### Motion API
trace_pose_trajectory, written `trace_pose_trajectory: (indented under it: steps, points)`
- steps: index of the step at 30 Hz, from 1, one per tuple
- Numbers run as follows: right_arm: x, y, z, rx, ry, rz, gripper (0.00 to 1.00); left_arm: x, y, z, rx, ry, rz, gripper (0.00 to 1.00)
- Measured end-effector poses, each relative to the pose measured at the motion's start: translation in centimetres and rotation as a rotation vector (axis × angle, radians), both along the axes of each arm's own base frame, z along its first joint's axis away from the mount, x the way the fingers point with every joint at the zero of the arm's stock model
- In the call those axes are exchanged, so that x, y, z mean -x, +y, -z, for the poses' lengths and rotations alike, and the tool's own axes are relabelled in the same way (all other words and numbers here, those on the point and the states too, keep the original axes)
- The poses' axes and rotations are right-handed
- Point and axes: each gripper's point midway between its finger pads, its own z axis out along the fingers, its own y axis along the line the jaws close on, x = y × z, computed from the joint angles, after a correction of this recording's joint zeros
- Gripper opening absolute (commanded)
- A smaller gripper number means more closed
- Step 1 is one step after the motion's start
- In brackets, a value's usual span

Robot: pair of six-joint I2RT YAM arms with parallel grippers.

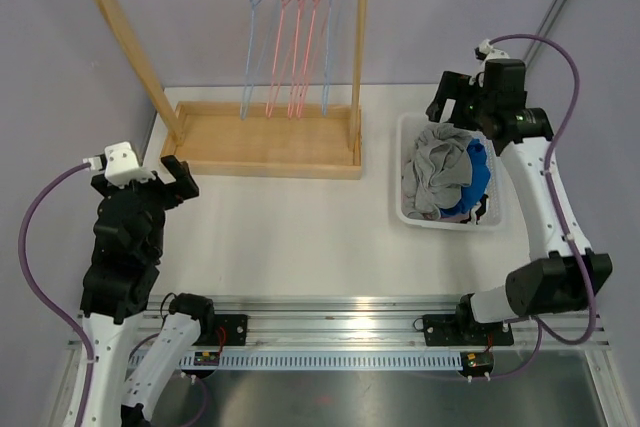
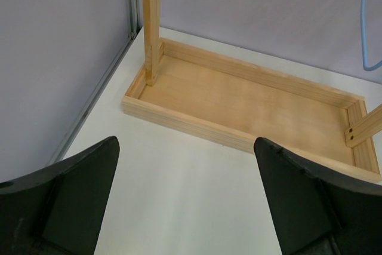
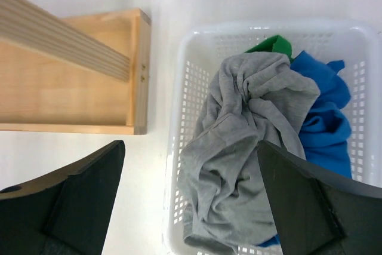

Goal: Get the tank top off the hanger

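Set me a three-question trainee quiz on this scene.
1. True or false: a garment hangs on one of the hangers on the wooden rack.
2. Multiple choice: the top garment in the white basket is A) gray, B) red, C) yellow.
3. Fill in: the left end effector and the right end effector are both ____.

Key: 1 false; 2 A; 3 open.

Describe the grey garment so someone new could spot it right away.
Right of the wooden rack stands a white perforated basket. The grey garment lies crumpled on top inside it. It is the only grey piece, beside blue cloth and a green scrap.
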Motion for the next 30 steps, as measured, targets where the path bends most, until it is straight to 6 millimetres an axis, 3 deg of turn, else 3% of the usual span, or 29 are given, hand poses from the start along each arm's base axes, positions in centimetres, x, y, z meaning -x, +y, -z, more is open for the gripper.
trace_pose_trajectory:
  steps: [4,6,9,12,16,19,24,30]
  points:
    - [3.7,0.5,-5.6,-0.005,-0.134,-0.022,0.99,-0.1,-0.4,-0.8,-0.006,0.05,0.021,0.99]
    - [6.2,1.4,-7.5,-0.003,-0.172,-0.056,1.0,-0.1,-0.6,-1.0,-0.009,0.079,0.032,0.99]
    - [9.8,2.1,-9.2,0.0,-0.212,-0.085,0.99,0.3,-0.8,-1.0,-0.017,0.132,0.052,0.99]
    - [13.7,1.0,-10.0,0.009,-0.243,-0.065,0.99,1.2,-0.8,-1.0,-0.026,0.172,0.061,0.99]
    - [18.1,-0.5,-9.8,0.024,-0.265,-0.031,0.99,3.1,-0.6,-1.6,-0.029,0.167,0.074,0.99]
    - [20.7,-2.0,-8.5,0.053,-0.254,0.015,0.99,4.9,-0.4,-2.0,-0.035,0.132,0.089,0.99]
    - [22.7,-3.3,-5.6,0.091,-0.205,0.059,1.0,7.4,0.1,-2.0,-0.041,0.069,0.105,0.99]
    - [24.2,-3.7,-5.0,0.088,-0.223,0.061,0.99,8.4,0.0,-0.3,-0.064,0.061,0.141,0.99]
